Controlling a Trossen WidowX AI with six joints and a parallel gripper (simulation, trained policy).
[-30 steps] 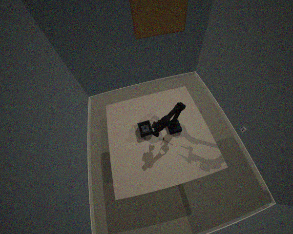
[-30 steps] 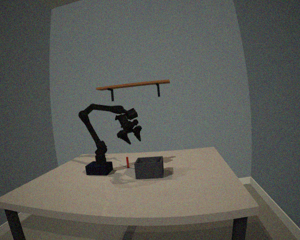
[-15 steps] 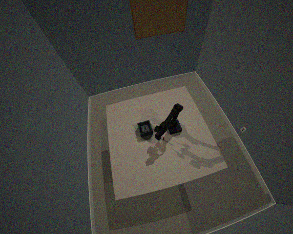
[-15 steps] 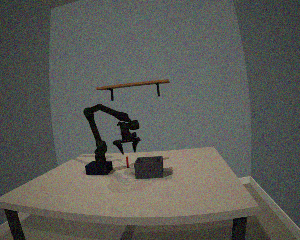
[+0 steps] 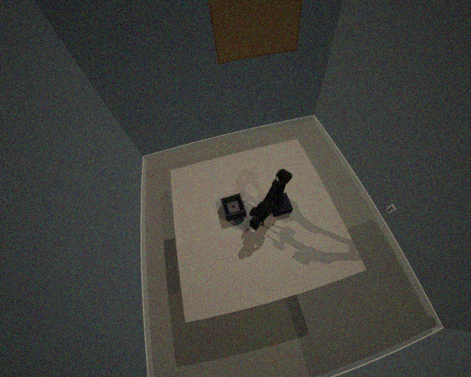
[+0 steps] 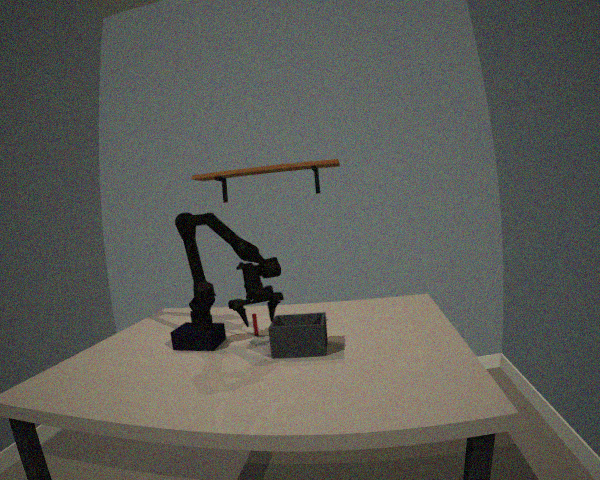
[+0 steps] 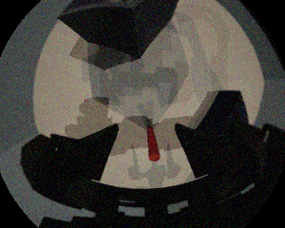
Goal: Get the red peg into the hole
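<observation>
The fingers of the gripper (image 6: 259, 324) (image 7: 146, 126) are spread wide, pointing down, and nothing is between their tips. The red peg (image 6: 255, 324) (image 7: 153, 143) stands upright on the table (image 6: 372, 382) (image 5: 211, 283), below the gripper and outside the box. The open box (image 5: 242, 211) (image 6: 298, 338) is near the peg. Farther out, the arm (image 5: 270, 199) (image 6: 192, 253) rises from its dark base (image 5: 285, 207) (image 6: 197, 339), and a wooden shelf (image 5: 256, 30) (image 6: 269, 169) is on the wall.

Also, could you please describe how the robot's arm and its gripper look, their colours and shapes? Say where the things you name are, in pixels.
The arm (image 5: 269, 199) (image 6: 234, 238) is black, with slim, angular links and bulkier joints, on a very dark, bluish, box-shaped base (image 5: 286, 205) (image 6: 191, 338). The gripper (image 6: 260, 325) (image 7: 146, 126) is also black, with two wedge-like fingers narrowing toward their tips. I can make out no cables or markings in this dim light.
</observation>
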